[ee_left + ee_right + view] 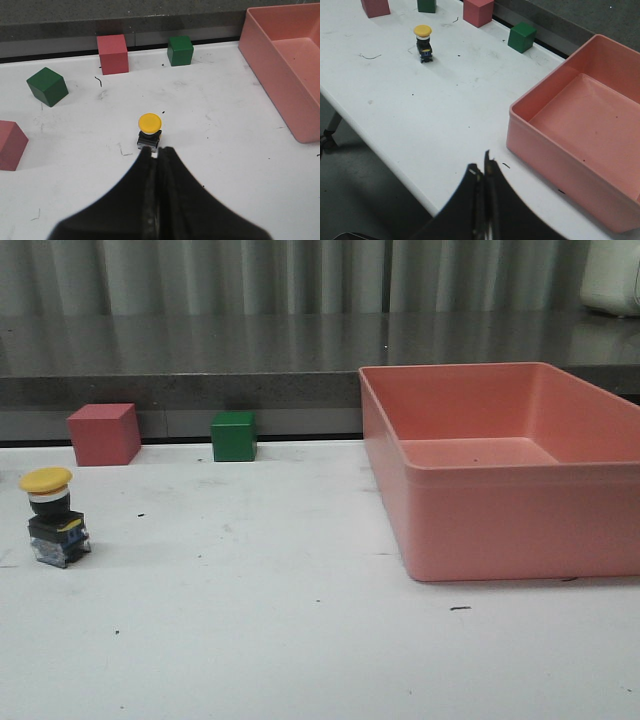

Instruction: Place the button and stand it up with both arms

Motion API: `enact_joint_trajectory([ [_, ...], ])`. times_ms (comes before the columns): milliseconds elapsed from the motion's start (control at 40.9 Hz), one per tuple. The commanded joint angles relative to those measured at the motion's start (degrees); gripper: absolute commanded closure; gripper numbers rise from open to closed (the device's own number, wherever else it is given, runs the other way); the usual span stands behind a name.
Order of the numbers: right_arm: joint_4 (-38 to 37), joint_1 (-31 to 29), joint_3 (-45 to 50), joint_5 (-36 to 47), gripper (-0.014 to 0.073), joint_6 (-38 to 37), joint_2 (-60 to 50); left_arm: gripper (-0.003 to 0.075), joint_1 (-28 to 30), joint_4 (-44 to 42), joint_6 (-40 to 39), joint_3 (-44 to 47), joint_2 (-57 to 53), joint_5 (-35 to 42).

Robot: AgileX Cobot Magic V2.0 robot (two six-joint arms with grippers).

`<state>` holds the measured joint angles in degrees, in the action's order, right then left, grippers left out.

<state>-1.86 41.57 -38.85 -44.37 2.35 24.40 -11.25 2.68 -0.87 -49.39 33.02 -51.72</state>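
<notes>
**Button stood upright, clear of both grippers**

Pressed together, the left gripper [157, 152] hovered well clear of the button [149, 131], apparently without touching. Its base was partly hidden. Well apart, the right gripper [483, 165] was also closed, beside the pink bin [560, 150].

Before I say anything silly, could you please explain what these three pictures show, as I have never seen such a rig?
It is a robot with two arms, each ending in a two-finger gripper. One picture looks forward over a white table. The other two come from cameras on the wrists, so the dark shapes there are the left gripper and right gripper. Both are shut and hold nothing. The button stands upright, yellow cap up, near the table's left side. A red cube and a green cube sit at the back, and an empty pink bin is on the right. The left wrist view shows one more green cube and red cube.
</notes>
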Motion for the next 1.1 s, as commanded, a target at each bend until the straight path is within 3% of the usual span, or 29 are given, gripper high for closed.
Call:
enact_joint_trajectory([
  [0, 0.0, -0.3, -1.3, 4.1, 0.0662, 0.4, 0.3, 0.074, 0.0, 0.1, -0.2, -1.8, 0.2, 4.3],
  [440, 0.0, -0.3, -1.3, 4.2, 0.0662, 0.4, 0.3, 0.074, 1.2, -0.6, -0.1, 1.6, -3.7, 7.4],
  [611, 0.0, -0.3, -1.3, 4.2, 0.0662, 0.4, 0.3, 0.074, 7.3, -2.7, -0.1, 13.4, -11.5, 18.1],
  [783, 0.0, -0.3, -1.3, 4.2, 0.0662, 0.4, 0.3, 0.074, 12.3, 0.8, -0.1, 30.5, -22.1, 34.9],
  [1076, 0.0, -0.3, -1.3, 4.2, 0.0662, 0.4, 0.3, 0.074, 13.7, 3.1, -0.1, 49.3, -34.7, 50.4],
])
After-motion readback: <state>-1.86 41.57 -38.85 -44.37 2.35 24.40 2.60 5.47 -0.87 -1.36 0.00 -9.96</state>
